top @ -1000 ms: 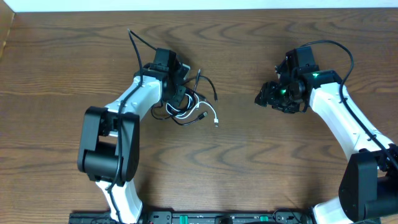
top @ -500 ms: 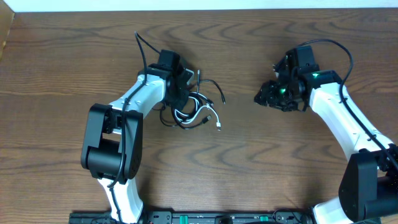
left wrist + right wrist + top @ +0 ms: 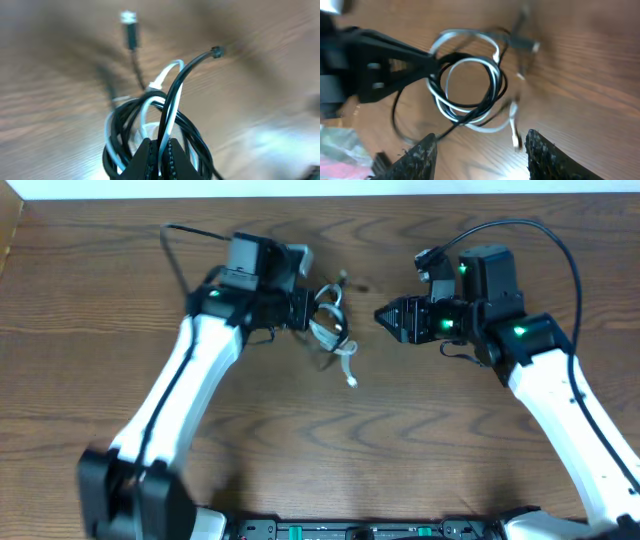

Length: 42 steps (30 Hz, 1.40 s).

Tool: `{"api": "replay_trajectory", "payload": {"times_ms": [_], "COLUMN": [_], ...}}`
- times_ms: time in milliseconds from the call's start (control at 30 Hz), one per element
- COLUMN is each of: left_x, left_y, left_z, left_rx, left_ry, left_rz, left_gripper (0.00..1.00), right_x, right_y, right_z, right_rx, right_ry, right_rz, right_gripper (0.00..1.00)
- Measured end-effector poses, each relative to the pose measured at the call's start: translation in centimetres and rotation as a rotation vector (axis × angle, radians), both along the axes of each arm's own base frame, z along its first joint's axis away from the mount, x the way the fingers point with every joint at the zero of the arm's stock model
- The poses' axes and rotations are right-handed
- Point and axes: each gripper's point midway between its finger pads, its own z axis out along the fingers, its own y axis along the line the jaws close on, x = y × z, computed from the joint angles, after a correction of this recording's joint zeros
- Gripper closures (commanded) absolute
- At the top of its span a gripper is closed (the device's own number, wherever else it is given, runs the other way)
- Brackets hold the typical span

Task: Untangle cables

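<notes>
Black and white cables (image 3: 330, 328) form 1 tangled coil, clamped in the left pincer (image 3: 159, 150), its jaws pressed together on strands of the bundle. The coil sits between the 2 arms over the bench (image 3: 320, 450), just right of the left pincer and straight ahead of the right pincer (image 3: 383, 317), which is spread, empty, near but apart. A white plug end (image 3: 352, 381) trails toward the base; we judge the right arm best placed to take it.

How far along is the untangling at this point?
Done: nothing separated; the white cable and black cable are coiled in one knot. In hand: the left gripper is shut on both, while the right gripper, open, faces the knot from close by. Left: grip a strand and pull the two apart.
</notes>
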Motion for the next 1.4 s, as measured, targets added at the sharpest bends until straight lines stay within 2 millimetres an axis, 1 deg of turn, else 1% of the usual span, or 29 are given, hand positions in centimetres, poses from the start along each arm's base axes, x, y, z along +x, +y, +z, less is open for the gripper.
{"api": "replay_trajectory", "payload": {"times_ms": [67,167,300,400,467,533,600,700,800,867,967,1067,1167,1233,1300,1400], "left_x": [-0.7,-1.3,-1.3,-1.4,-1.6,-1.8,-2.0,-2.3,-2.4,-2.5,-2.6,-2.8,-3.2,-3.4,-3.7,-3.8], "left_y": [-0.6,-1.6,-3.3,-4.4,-5.0,-5.3,-5.6,-6.0,-6.4,-6.6,-6.7,-6.8,-7.1,-7.2,-7.3,-7.4], "left_z": [2.3,3.6,5.2,6.9,7.8,8.5,9.1,10.0,11.2,11.7,12.1,12.5,13.4,14.1,14.5,14.9], "left_rx": [-0.070,-0.164,-0.298,-0.391,-0.441,-0.478,-0.512,-0.554,-0.602,-0.624,-0.646,-0.672,-0.704,-0.724,-0.739,-0.752], "left_ry": [-0.011,0.020,0.044,0.044,0.048,0.058,0.066,0.071,0.067,0.075,0.097,0.125,0.122,0.115,0.119,0.120], "left_rz": [0.001,-0.006,-0.041,-0.078,-0.101,-0.117,-0.134,-0.161,-0.187,-0.194,-0.191,-0.198,-0.236,-0.264,-0.284,-0.297], "left_gripper": [0.92,0.93,0.93,0.93,0.93,0.93,0.93,0.93,0.93,0.92,0.92,0.93,0.93,0.92,0.93,0.93], "right_x": [-0.1,0.0,0.4,0.8,1.0,1.3,1.6,2.1,2.7,2.6,2.6,2.7,3.1,3.2,2.8,1.8], "right_y": [0.1,0.2,0.3,0.4,0.5,0.6,0.7,1.2,2.2,2.7,3.0,2.7,1.3,0.4,0.5,1.3], "right_z": [0.3,0.0,0.1,-0.2,-0.8,-1.8,-3.2,-4.6,-5.1,-5.3,-4.8,-3.4,-1.8,-1.0,-0.5,0.1], "right_rx": [0.018,0.032,0.050,0.064,0.069,0.071,0.067,0.067,0.094,0.109,0.139,0.206,0.281,0.325,0.352,0.384], "right_ry": [0.015,0.046,0.055,0.076,0.106,0.146,0.189,0.220,0.217,0.225,0.213,0.170,0.133,0.116,0.111,0.109], "right_rz": [-0.013,-0.036,-0.054,-0.074,-0.089,-0.106,-0.117,-0.114,-0.082,-0.060,-0.025,0.053,0.105,0.137,0.172,0.237], "right_gripper": [0.48,0.48,0.49,0.50,0.50,0.50,0.51,0.51,0.52,0.52,0.51,0.49,0.48,0.46,0.46,0.46]}}
